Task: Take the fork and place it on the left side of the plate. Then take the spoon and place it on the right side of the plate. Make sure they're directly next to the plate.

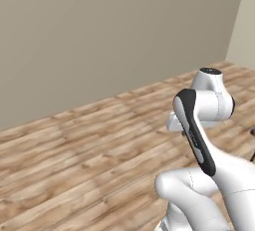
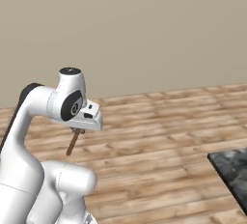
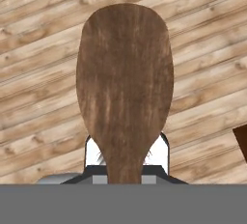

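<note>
wooden spoon (image 3: 124, 88) clamped in gripper (image 2: 77, 132), jaws nearly closed on handle, above floor (image 2: 169, 136)

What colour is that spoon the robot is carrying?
Brown, with a streaky wood grain. The spoon shows best in the hand view, seen against the wooden floor.

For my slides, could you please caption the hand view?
The tool holds the brown wooden spoon above the wood-plank floor.
</note>
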